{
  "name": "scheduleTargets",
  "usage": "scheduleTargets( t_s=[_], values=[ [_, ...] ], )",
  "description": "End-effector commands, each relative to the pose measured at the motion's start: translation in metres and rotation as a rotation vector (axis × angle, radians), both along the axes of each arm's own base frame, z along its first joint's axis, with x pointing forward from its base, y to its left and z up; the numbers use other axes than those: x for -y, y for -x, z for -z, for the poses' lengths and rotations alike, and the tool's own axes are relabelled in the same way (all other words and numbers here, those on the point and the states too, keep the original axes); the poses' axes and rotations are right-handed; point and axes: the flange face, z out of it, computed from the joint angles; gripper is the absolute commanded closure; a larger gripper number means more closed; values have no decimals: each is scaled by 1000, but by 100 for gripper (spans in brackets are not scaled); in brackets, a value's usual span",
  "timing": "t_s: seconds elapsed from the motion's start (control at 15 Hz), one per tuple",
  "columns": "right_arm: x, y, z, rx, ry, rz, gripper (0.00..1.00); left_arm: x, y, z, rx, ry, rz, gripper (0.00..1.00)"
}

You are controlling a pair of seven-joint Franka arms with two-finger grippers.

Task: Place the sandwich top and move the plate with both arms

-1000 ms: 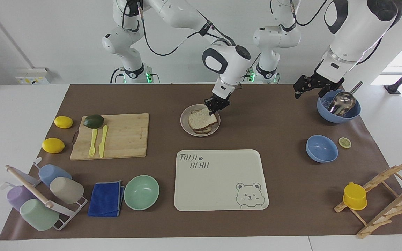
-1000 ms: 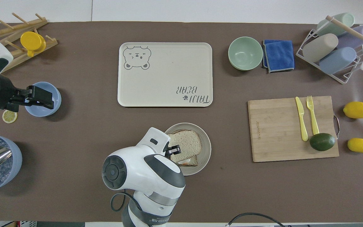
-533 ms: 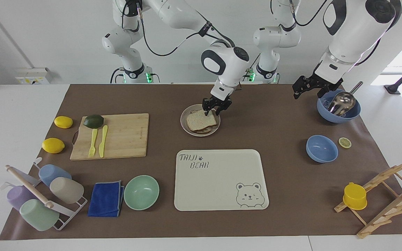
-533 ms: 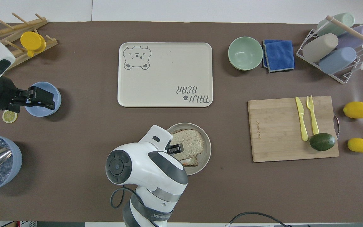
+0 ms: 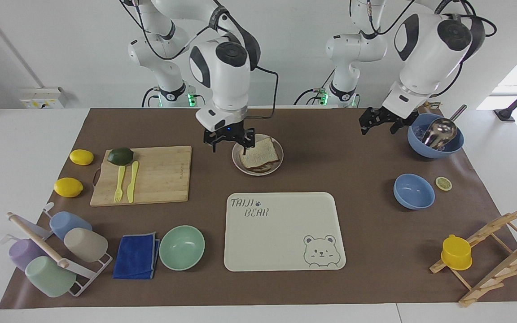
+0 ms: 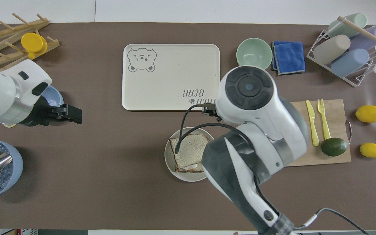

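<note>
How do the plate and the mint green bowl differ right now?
The plate is shallow and beige-grey; the mint green bowl is deep. The plate carries a sandwich, its sandwich top in place; the bowl is empty. The plate lies nearer to the robots, beside the open right gripper; the bowl sits by a blue cloth. Both are round.

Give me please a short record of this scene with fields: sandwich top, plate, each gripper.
sandwich top: lies on the sandwich, on the plate
plate: on the brown mat, nearer to the robots than the tray
right gripper: open, empty, above the mat between the plate and the tray
left gripper: open, empty, above the mat beside the blue bowl with ladle
</note>
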Motion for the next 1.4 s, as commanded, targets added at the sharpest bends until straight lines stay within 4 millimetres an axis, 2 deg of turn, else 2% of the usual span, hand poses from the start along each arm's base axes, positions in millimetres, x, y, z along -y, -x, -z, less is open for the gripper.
scheduleTargets(
  t_s=[0.0,0.13,0.27,0.33,0.47,0.53,0.8,0.93,1.07,1.13,1.2,1.33],
  values=[
    [59,1,-27,-54,-56,38,0,43,43,52,22,28,-31,0],
    [113,3,-53,-79,-87,32,0,88,63,85,17,35,-40,0],
    [161,8,-77,-82,-92,51,0,116,78,122,10,56,-43,0],
    [180,10,-84,-84,-93,68,0,128,89,139,11,71,-55,0],
    [204,11,-91,-99,-93,33,0,147,103,166,32,80,-44,0],
    [215,11,-91,-105,-92,14,0,151,105,176,36,86,-43,0],
    [248,16,-84,-122,-97,51,0,175,119,201,19,123,-42,1],
    [251,17,-83,-125,-101,44,0,178,120,212,7,121,-48,6],
    [253,11,-91,-107,-91,26,0,186,127,212,-9,138,-48,12],
    [255,7,-94,-104,-80,18,0,188,129,213,-12,141,-48,18],
    [266,5,-98,-103,-72,22,0,188,129,213,-15,143,-52,23],
    [275,-4,-86,-145,-73,-31,0,189,129,214,-20,150,-60,30]
  ],
)
